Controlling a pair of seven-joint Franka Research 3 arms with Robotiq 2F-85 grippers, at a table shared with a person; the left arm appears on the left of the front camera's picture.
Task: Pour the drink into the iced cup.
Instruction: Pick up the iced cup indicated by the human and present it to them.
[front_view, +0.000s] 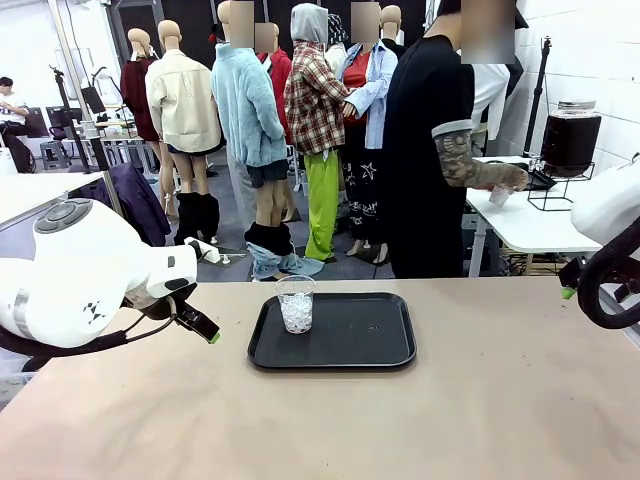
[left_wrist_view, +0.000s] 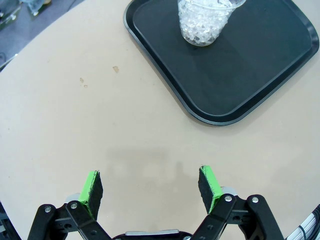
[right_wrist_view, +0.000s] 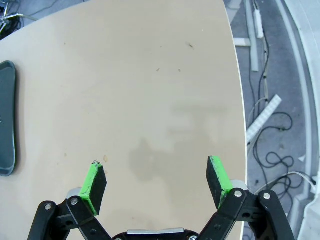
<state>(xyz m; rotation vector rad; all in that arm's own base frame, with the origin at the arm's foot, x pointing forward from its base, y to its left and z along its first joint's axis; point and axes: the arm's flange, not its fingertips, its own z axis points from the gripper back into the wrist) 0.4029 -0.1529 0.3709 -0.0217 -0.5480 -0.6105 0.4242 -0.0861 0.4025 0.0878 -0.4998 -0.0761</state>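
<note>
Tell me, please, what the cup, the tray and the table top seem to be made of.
Cup: clear, likely thin plastic; the ice shows through its wall. Tray: black, matte, probably plastic, with a moulded raised rim. Table top: beige, smooth, matte; perhaps laminate or board.

On the table (front_view: 450, 420) the tray (front_view: 365, 340) lies centred, the cup (front_view: 295, 305) on its left part; behind, a person (front_view: 425, 160) stands left of a jar (front_view: 570, 138) on a side table (front_view: 520, 228).

1. Iced cup (left_wrist_view: 206, 22): rim cut off by the top edge.
2. Tray (right_wrist_view: 6, 120): mostly cut off at left.
3. Person's hand (front_view: 508, 178): what it holds is small, but looks like a clear cup.
</note>
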